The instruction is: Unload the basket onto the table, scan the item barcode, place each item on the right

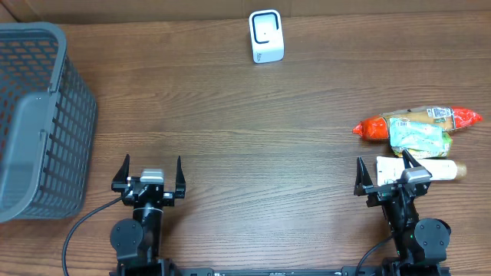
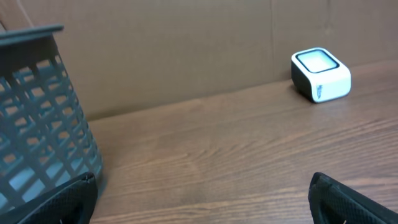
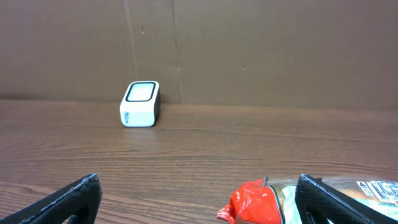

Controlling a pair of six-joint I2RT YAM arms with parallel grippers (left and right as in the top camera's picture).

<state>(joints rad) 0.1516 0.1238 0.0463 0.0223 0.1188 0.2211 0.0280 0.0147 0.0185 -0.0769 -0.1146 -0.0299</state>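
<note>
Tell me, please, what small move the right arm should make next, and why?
Probably lower the open right gripper onto the white tube just ahead: it holds nothing, the packaged items lie on its side, and the scanner stands far across the table.

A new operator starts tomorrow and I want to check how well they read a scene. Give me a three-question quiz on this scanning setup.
1. True or false: the grey basket sits on the left arm's side.
2. The white scanner stands: A) at the far edge of the table B) at its near edge C) in the basket.
3. Which gripper is nearer the packaged items?
Key: 1 true; 2 A; 3 the right gripper.
</note>
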